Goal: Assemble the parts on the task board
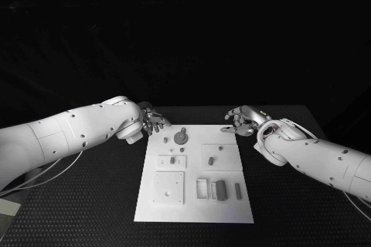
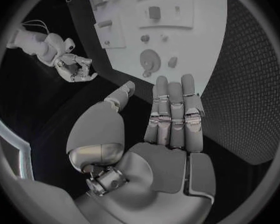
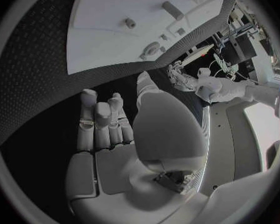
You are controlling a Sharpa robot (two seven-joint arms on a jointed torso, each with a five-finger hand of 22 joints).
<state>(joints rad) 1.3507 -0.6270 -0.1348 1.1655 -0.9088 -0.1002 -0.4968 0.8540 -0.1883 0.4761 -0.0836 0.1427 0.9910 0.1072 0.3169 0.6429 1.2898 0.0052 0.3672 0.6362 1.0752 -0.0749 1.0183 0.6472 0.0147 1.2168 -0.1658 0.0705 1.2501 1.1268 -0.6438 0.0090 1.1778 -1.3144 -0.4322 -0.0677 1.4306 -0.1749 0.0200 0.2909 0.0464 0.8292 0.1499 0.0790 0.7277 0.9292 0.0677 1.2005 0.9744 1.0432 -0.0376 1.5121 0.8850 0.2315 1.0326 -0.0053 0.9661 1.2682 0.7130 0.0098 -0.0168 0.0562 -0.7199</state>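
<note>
The white task board point(image 1: 193, 210) lies in the middle of the black table. Grey parts sit on it: a round disc point(image 1: 181, 137) near its far edge, small pegs point(image 1: 210, 161) on raised squares, and dark bars point(image 1: 221, 189) near the front. My left hand point(image 1: 152, 120) hovers at the board's far left corner, fingers straight and holding nothing. My right hand point(image 1: 241, 121) hovers at the far right corner, also holding nothing. The left wrist view shows my left hand point(image 2: 171, 119) before the board point(image 2: 202, 30) and the disc point(image 2: 150, 60). The right wrist view shows my right hand point(image 3: 109, 129), the board point(image 3: 102, 40) and the disc point(image 3: 151, 50).
Black dimpled matting point(image 1: 309, 215) covers the table around the board. A white cable point(image 1: 46, 174) loops beside my left arm. Each wrist view catches the opposite hand, the right hand point(image 2: 74, 67) and the left hand point(image 3: 180, 77), across the board's far edge.
</note>
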